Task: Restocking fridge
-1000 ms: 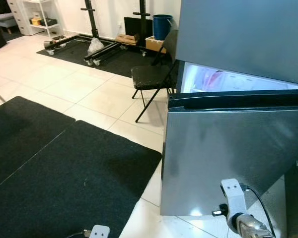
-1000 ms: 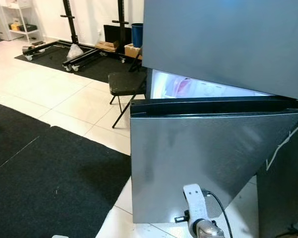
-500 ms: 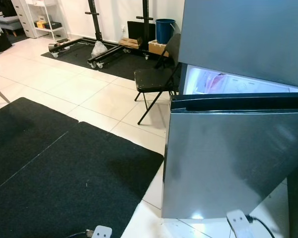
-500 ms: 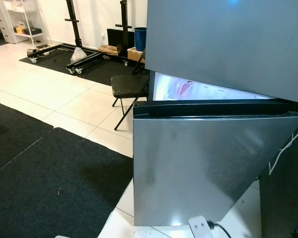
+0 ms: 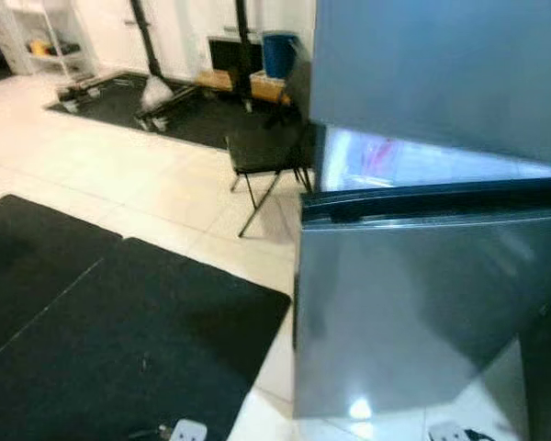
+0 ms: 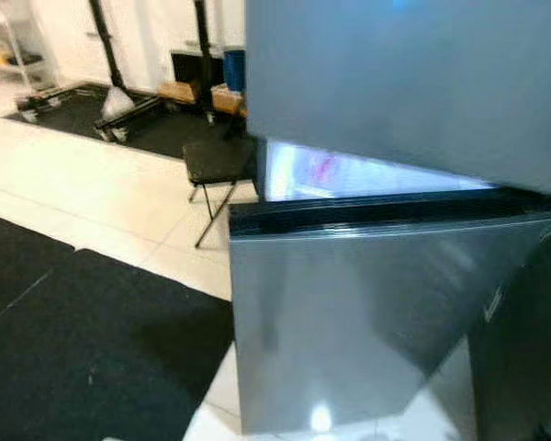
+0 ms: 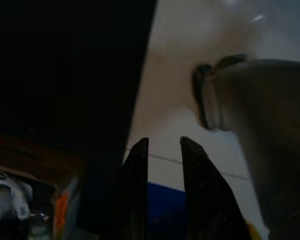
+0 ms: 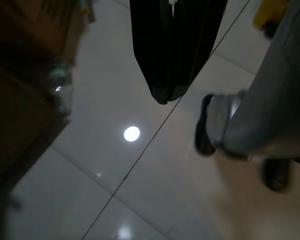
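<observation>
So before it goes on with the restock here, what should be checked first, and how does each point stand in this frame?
1. Lower fridge door open: ok, it stands swung out with the lit interior showing above its top edge.
2. Upper door shut: ok, it looks flush.
3. Item in hand to stock: not ok; right gripper has its fingers together on nothing, left gripper has a narrow gap with nothing in it.
4. Both arms clear of the door: ok, both grippers point at the floor tiles.
5. Path beside the fridge: folding chair stands near the door's free edge; clearance cannot tell.
6. Shelf space inside: cannot tell, the view is blurred.
</observation>
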Controlling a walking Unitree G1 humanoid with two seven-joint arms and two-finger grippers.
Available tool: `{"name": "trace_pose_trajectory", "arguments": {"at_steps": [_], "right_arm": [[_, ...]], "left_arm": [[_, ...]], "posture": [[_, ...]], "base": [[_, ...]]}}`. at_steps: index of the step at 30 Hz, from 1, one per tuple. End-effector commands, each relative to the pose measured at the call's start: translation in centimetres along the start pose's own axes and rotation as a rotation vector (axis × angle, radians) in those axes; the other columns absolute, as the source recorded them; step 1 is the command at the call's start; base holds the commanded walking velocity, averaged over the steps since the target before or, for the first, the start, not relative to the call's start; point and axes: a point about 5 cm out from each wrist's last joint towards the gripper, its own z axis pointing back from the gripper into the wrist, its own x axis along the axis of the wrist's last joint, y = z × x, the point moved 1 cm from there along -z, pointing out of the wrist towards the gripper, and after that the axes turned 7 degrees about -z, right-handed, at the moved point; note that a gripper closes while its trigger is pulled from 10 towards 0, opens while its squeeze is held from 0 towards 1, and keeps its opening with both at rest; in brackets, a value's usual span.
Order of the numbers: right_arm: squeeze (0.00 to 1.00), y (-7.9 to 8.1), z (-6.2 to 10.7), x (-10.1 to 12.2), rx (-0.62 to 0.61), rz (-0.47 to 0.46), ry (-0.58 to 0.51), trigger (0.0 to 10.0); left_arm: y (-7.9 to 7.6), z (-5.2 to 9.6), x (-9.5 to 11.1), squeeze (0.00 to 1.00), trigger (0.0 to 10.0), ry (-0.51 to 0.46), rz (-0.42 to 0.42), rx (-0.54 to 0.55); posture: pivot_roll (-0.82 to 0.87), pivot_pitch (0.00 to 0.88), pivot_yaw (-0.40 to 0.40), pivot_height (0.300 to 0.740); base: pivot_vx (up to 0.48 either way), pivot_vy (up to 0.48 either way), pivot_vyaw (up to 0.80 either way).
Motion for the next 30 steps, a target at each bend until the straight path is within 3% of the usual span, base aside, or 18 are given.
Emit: {"name": "trace_pose_trajectory", "arguments": {"at_steps": [1,8,21,27,28,30], "right_arm": [[0.0,0.7,-0.2,1.0,0.016,0.002,-0.028,10.0],[0.0,0.7,-0.1,0.4,0.011,0.007,-0.017,10.0],[0.0,0.7,-0.1,0.1,0.009,-0.028,-0.024,10.0],[0.0,0.1,0.2,2.2,0.111,-0.304,-0.187,10.0],[0.0,0.1,0.2,2.2,0.111,-0.304,-0.187,10.0],[0.0,0.0,0.5,4.2,0.207,-0.417,-0.297,10.0]], "left_arm": [[-0.8,0.0,-0.5,0.0,10.0,0.019,-0.014,-0.03],[-0.7,0.0,-0.6,0.0,10.0,0.02,-0.011,-0.025],[-0.7,0.0,-0.8,0.0,10.0,0.027,0.012,-0.013],[-0.8,0.0,-0.7,0.0,10.0,0.024,0.009,-0.016],[-0.8,0.0,-0.7,0.0,10.0,0.024,0.009,-0.016],[-0.8,0.0,-0.7,0.0,10.0,0.025,0.012,-0.016]], "posture": [[-0.01,0.0,-0.018,0.74],[-0.01,0.0,-0.018,0.74],[-0.01,0.0,-0.018,0.74],[-0.01,0.0,-0.015,0.74],[-0.01,0.0,-0.015,0.74],[-0.01,0.0,-0.015,0.74]], "base": [[0.349,0.0,0.0],[0.337,0.0,0.0],[0.0,0.0,0.0],[0.0,0.0,0.0],[0.0,0.0,0.0],[0.0,0.0,0.0]]}}
